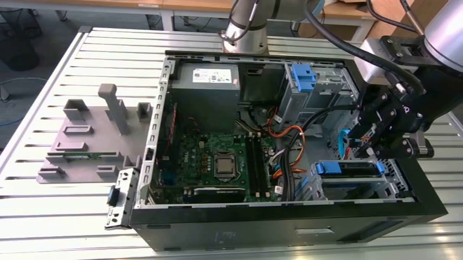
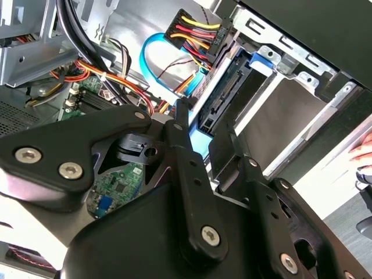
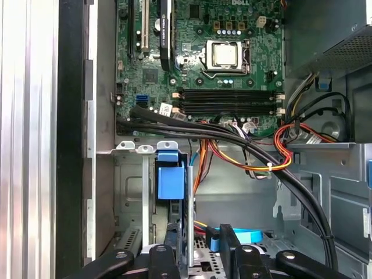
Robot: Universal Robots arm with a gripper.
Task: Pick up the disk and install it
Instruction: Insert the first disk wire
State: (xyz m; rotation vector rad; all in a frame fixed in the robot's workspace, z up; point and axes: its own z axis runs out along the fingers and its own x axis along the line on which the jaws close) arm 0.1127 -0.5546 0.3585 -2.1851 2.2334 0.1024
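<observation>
Hovering tool (image 1: 372, 142) over drive cage (image 1: 347, 181), fingers spread, pinching nothing. Disk (image 1: 346, 169) sits in bay; I'd judge it needs square, full seating, clear of cables (image 3: 244, 148).

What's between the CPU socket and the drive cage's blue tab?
Memory slots, then a black cable bundle crossing, seen in the first wrist view between CPU socket and blue tab.

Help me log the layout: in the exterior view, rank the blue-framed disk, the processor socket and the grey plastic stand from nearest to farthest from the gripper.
From the gripper:
1. Disk, in its bay just below it.
2. Processor socket, mid-motherboard.
3. Grey plastic stand, outside the case at the exterior view's left.
</observation>
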